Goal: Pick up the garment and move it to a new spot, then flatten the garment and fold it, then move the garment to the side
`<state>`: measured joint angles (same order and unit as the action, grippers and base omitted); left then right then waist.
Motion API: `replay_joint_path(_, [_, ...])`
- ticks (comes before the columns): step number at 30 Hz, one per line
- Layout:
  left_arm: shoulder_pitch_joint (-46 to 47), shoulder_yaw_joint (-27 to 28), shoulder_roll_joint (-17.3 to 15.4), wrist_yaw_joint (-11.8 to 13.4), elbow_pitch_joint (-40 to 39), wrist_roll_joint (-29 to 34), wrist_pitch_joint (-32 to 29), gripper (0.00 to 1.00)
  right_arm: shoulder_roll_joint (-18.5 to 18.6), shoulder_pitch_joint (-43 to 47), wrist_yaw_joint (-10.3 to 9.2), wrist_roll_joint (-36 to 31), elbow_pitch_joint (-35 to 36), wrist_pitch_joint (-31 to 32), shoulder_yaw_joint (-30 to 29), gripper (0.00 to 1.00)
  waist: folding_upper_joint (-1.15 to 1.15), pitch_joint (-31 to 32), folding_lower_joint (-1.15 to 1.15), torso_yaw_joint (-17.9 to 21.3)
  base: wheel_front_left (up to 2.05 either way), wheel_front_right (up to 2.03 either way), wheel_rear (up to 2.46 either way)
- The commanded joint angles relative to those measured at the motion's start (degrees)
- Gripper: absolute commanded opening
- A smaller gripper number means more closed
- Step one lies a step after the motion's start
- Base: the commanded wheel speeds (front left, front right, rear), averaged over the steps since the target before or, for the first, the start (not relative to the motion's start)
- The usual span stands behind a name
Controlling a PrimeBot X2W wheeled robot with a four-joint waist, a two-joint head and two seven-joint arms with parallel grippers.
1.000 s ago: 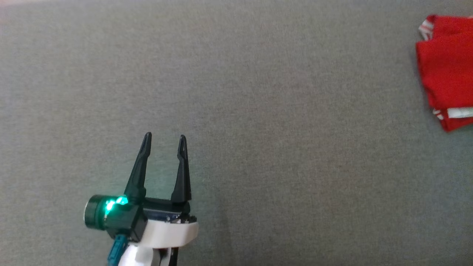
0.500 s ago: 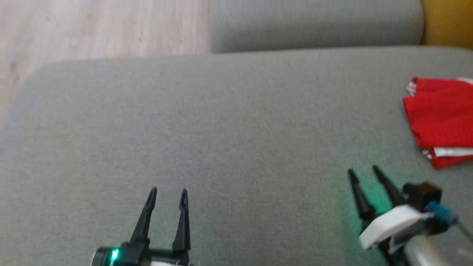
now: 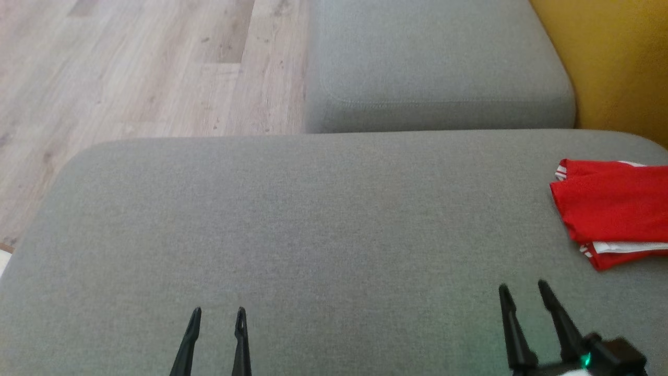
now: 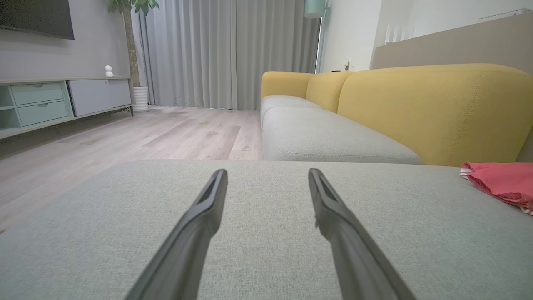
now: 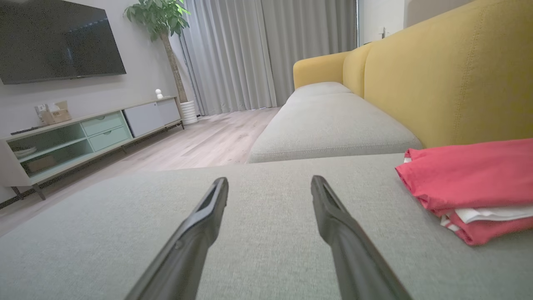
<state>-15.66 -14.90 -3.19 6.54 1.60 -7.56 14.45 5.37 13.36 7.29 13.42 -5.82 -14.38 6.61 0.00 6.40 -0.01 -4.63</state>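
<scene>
Grey sofa (image 3: 334, 209) spreads wide here, with a second grey cushion (image 3: 433, 62) beyond and a yellow backrest (image 5: 449, 75) running along one side. Pale wood floor (image 3: 130, 78) lies off the sofa's open edge. Across that floor from the sofa sits a low cabinet (image 5: 83, 133) with mint drawers, a dark TV (image 5: 58, 41) above it. Past the sofa's far end hang grey curtains (image 4: 208, 50), a potted plant (image 5: 160, 16) beside them. The light is soft and even.

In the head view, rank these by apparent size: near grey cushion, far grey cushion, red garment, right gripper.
1. near grey cushion
2. far grey cushion, farther away, so true size unsure
3. red garment, cut by the frame edge
4. right gripper, partly in frame
</scene>
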Motion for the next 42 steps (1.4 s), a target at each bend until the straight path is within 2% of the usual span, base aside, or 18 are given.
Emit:
replay_joint_path(1, [1.58,1.93,0.31,0.12,-2.15,0.41,0.55,1.00,0.22,-1.52,0.20,-0.70,2.22,-0.61,0.85,1.00,0.00,0.59,0.01,0.03,0.00,0.00,0.00])
replay_joint_path(10, [0.31,3.52,0.31,-0.79,-2.67,1.24,0.55,1.00,-1.45,2.87,0.20,-3.03,3.31,-0.62,-1.29,1.00,0.00,2.27,0.01,0.16,0.00,0.00,0.00])
replay_joint_path(21, [-0.23,4.06,0.31,-1.66,-2.16,1.62,0.55,1.00,-2.12,3.30,0.20,-3.41,2.91,-0.62,-1.28,1.00,0.00,2.52,0.01,-0.03,0.00,0.00,0.00])
replay_joint_path(22, [-2.53,2.28,-0.08,-1.55,-0.44,1.07,0.00,0.00,-2.68,5.15,0.00,-2.93,1.24,0.00,-2.51,0.00,0.00,2.53,0.01,-0.03,0.00,0.00,0.00])
replay_joint_path(26, [-3.10,2.06,-0.02,-1.51,2.90,0.86,-0.27,0.00,-2.71,5.24,0.00,-2.77,-2.21,0.14,-2.23,0.00,0.00,2.48,0.01,-0.04,0.00,0.00,0.00])
replay_joint_path(42, [-0.25,3.52,-0.64,-2.92,3.85,-10.17,-2.03,0.00,-2.16,2.33,0.02,7.64,-2.85,2.05,-2.82,0.00,0.00,1.39,0.01,0.53,0.00,0.00,0.00])
